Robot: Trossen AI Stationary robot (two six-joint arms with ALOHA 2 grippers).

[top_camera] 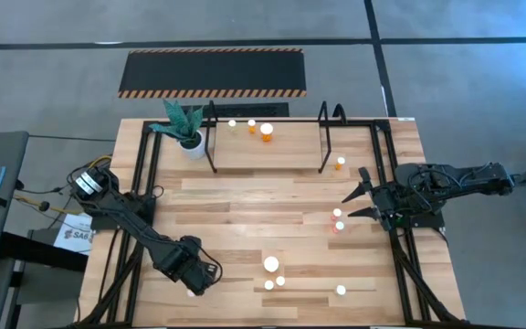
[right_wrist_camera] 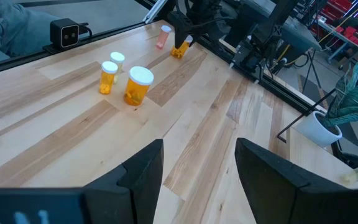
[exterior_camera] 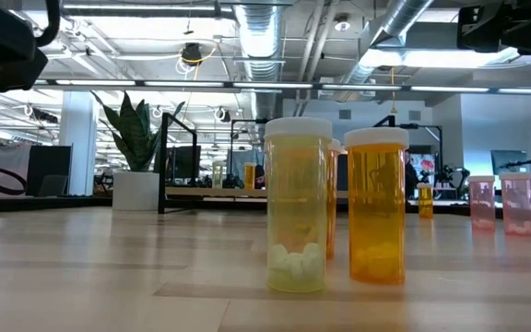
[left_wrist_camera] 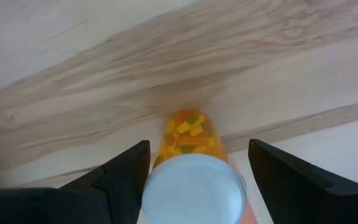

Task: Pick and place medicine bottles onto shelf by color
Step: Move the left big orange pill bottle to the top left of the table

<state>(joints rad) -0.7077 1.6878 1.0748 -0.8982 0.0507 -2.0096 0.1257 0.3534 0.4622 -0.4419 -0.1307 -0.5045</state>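
- Left gripper (top_camera: 190, 291), lower left of the high view: fingers apart, straddling an orange medicine bottle (left_wrist_camera: 191, 171) standing on the table (top_camera: 245, 210); contact not discernible
- Right gripper (top_camera: 354, 203), right of centre: fingers apart, holding nothing
- Shelf (top_camera: 268, 146), upper centre: carries several bottles
- Remaining bottles: lower centre, lower right and right of centre, with one by the left gripper

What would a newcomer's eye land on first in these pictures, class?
Probably the left claw at the table's near edge, its open fingers astride an orange bottle with a white cap. Next, the cluster of white-capped bottles nearby, and the shelf at the far side already carrying a few bottles.
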